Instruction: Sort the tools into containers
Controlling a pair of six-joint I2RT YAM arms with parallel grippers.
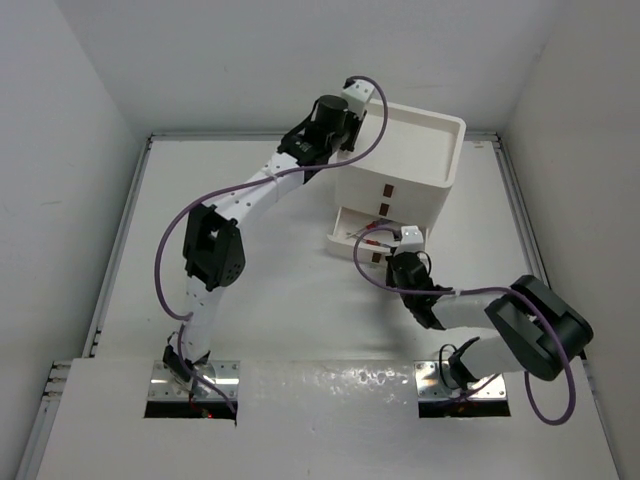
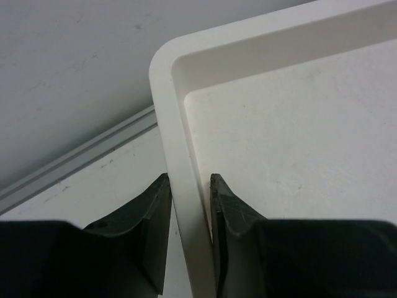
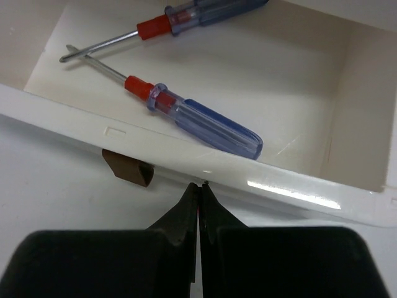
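Note:
The white stack of drawers (image 1: 405, 175) stands at the back right, and its bottom drawer (image 1: 372, 238) is pulled open. Two blue-and-red-handled screwdrivers lie in that drawer, one near the front wall (image 3: 195, 118) and one at the back (image 3: 186, 15). My right gripper (image 3: 200, 184) is shut and empty, with its tips against the drawer's front wall just right of the brown tab handle (image 3: 128, 168). My left gripper (image 2: 189, 180) is closed astride the rim (image 2: 180, 124) of the stack's tray-like top near its corner. The green-handled screwdrivers and the yellow-orange tool are out of view.
The enclosure's white walls stand close behind and to the right of the drawer stack. A metal rail (image 2: 80, 155) runs along the table's far edge. The tray top (image 2: 298, 143) holds nothing in the part that shows.

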